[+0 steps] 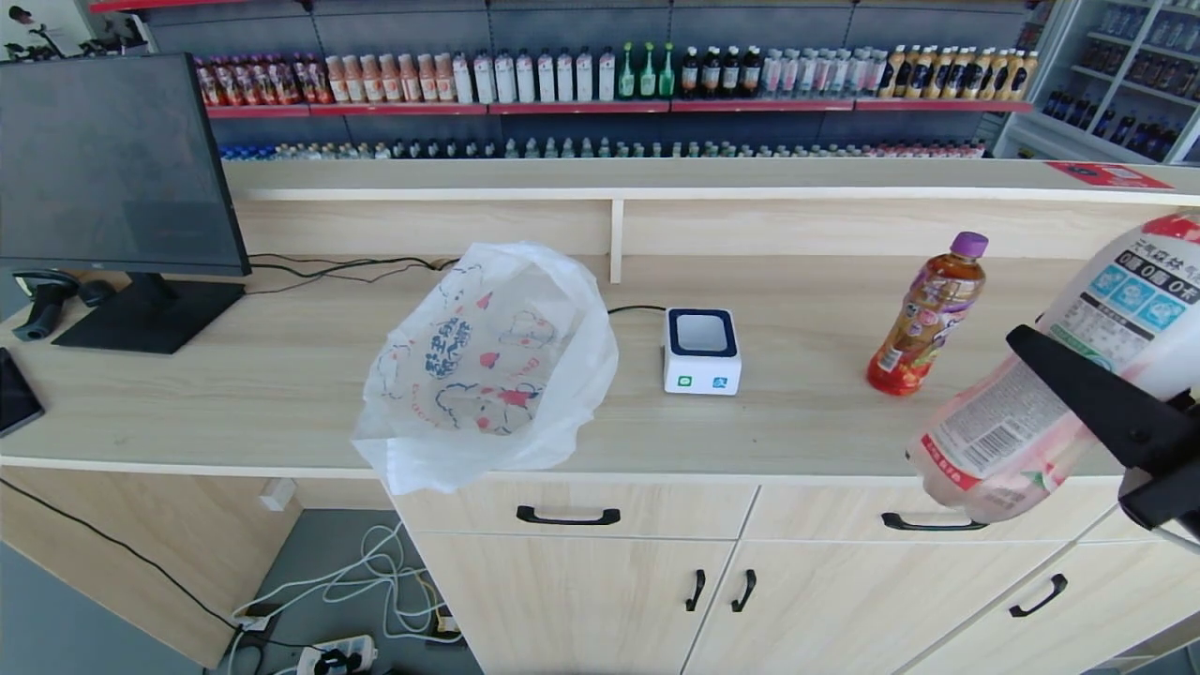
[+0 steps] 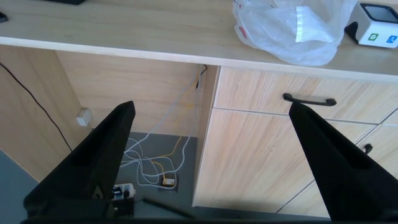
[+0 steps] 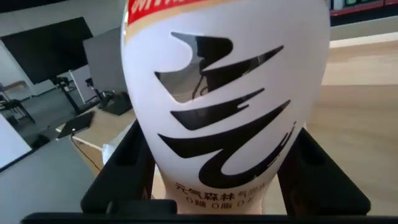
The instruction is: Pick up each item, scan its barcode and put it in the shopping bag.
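Item 1, closest to the head camera: white-and-pink drink bottle (image 1: 1008, 431), carried in the air at the robot's right, off the front edge of the desk (image 1: 281, 394). It lies tilted, base toward the scanner side and downward, with a barcode panel showing near its lower end.

Item 2: right tool (image 1: 1078, 422), clamped across the body of the white-and-pink drink bottle, one black finger crossing the label. The right wrist view shows a finger on each side of the bottle.

Item 3: left tool (image 2: 211, 106), fingers spread wide with nothing between them, held just off the desk's front edge, a little above the height of the desk top.

Item 4: scanner (image 1: 702, 352), a small white box with a dark-framed window on top, standing on the desk just beside the bag and well apart from the carried bottle.

Item 5: shopping bag (image 1: 487, 366), thin printed plastic, slumped on the desk near the front edge, mouth loosely open. No item can be made out inside, though its folds hide part.

Item 6: tea bottle (image 1: 926, 314), purple cap, upright on the desk between the scanner and the carried bottle.

Item 7: monitor (image 1: 112, 159), far left of the desk.

Status, as judged: early. One bottle is lifted but not yet over the scanner window; scanning and bagging remain for it, and the tea bottle is untouched.
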{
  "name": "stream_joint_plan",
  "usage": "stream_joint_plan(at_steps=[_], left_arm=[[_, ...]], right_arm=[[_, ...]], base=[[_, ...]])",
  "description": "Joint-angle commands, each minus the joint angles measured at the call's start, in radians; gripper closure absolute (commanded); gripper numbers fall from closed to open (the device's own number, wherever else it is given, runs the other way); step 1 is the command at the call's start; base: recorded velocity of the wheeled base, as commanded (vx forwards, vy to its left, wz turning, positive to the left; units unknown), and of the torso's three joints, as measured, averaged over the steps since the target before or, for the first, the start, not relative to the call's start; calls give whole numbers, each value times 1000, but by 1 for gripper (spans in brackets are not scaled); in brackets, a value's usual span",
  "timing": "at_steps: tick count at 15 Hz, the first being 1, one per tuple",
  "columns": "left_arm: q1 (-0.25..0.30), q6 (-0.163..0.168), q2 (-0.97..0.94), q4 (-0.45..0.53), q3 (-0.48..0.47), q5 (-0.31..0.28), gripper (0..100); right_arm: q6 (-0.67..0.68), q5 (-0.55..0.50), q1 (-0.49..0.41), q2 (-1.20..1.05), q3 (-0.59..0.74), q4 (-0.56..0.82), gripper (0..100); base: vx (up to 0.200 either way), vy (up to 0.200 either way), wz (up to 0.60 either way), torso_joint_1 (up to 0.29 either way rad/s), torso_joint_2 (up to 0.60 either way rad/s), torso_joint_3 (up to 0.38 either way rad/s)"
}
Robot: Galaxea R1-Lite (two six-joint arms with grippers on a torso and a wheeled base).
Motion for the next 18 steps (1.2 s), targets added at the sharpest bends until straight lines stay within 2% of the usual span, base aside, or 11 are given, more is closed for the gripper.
stream_joint_plan(at_steps=[1,2,6,9,10,12,15,18], left_arm=[[2,-1,0,0,0,0,0],[2,-1,0,0,0,0,0],[0,1,0,0,0,0,0],[0,1,0,0,0,0,0],[2,1,0,0,0,0,0],[2,-1,0,0,0,0,0],[2,-1,0,0,0,0,0],[2,1,0,0,0,0,0]], right_arm=[[86,19,86,100,-39,-57,100],[201,21,120,144,-52,-118,100],[241,21,184,170,-110,-118,100],[260,21,198,180,-140,-118,100],[280,21,276,176,-162,-118,100],[287,21,350,181,-179,-118,100],[297,19,411,196,-210,-118,100],[310,19,420,213,-260,-118,100]], base=[[0,0,0,0,0,0],[0,0,0,0,0,0],[0,0,0,0,0,0],[0,0,0,0,0,0],[0,0,0,0,0,0],[0,0,0,0,0,0],[0,0,0,0,0,0],[0,0,0,0,0,0]])
